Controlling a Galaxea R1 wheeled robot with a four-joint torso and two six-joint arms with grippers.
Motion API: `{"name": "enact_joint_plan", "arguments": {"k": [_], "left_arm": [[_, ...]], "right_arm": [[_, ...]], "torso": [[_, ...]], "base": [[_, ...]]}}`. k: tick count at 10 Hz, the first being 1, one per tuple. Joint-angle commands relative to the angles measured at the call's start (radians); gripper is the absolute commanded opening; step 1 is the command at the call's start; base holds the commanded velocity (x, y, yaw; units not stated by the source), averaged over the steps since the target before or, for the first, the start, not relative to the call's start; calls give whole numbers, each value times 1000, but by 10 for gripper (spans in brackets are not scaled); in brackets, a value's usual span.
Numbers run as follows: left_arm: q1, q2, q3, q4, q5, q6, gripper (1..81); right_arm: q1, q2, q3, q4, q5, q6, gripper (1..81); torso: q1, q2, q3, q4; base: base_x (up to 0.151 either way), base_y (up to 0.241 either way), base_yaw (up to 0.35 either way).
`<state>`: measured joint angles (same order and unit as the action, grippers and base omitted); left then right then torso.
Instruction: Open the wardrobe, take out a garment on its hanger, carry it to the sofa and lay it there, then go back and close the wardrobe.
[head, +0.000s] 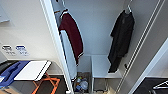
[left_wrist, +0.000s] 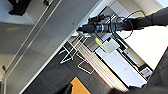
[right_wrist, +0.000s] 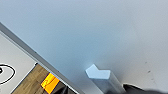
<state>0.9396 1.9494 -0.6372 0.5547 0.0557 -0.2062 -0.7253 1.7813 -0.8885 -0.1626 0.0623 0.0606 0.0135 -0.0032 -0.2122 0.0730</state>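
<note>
Wardrobe (head: 98, 37): It is big and white, and it stands open. We can look right inside. One open door (head: 53, 42) is on the left in the head view. The other door (head: 150, 37) is swung out on the right.

Black shirt (head: 122, 40): This is the garment to take out. It hangs high up on the right side inside the wardrobe. It hangs long and loose, well apart from the red one.

Dark red garment (head: 72, 35): It hangs on the left side, just by the left door. It is not the one to take.

White shelf (head: 102, 66): It sits low inside the wardrobe, under the black shirt.

Hanger (head: 127, 10): Just a bit of white hook shows at the top of the black shirt. The shirt is on it.

Small white handle (right_wrist: 98, 75): In the right wrist view a white handle sticks out from a flat white door, very near the camera.

Left pincer: It is open.

Right pincer: This one is open too.

Done so far: The wardrobe is open. That looks like the first step finished.

Still to do: The black shirt is not taken out yet. It must go to the sofa and be laid down. Then the wardrobe must be closed.
</note>
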Motion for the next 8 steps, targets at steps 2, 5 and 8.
{"name": "enact_joint_plan", "arguments": {"k": [2,5,8], "left_arm": [[-52,-93,22,22,10,14,811],[-18,-118,17,28,-13,17,811],[28,-179,-1,30,-65,20,811]], "right_arm": [[31,-58,93,-23,-85,22,811],[-3,-136,103,-34,-59,22,811],[-70,-210,97,-61,-15,22,811]], "torso": [[-1,0,0,0],[-2,-1,1,0],[-2,-1,1,0]], "base": [[0,0,0],[0,0,0],[0,0,0]]}}
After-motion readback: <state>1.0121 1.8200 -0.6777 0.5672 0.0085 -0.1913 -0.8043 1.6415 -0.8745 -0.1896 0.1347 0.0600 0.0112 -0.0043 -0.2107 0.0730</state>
